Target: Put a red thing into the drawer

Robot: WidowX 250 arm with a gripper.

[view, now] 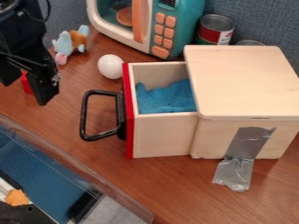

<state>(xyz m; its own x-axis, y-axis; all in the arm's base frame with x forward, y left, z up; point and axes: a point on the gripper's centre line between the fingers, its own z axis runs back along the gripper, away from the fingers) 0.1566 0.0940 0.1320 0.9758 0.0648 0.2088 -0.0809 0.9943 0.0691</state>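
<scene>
Camera view: brown wood-grain table [169,183], blue-grey fabric wall [257,22] behind. Teal-and-white toy microwave [192,26] at the back; white egg-like ball [110,66] near the red-fronted pale wooden drawer [163,133], which is partly out with blue cloth [166,97] inside. Black two-finger gripper [24,93] at upper left, fingers spread. Small red block [26,83] shows in the gap; can't tell if they touch it.

A wood-grained, reddish-brown worktop [166,188] extends beneath your end effector [24,94]; behind it, you see a textured blue-grey wall [257,22]. Nearer you than the end effector, a transparent edge [70,166] runs obliquely beside a blue surface [36,175].
</scene>
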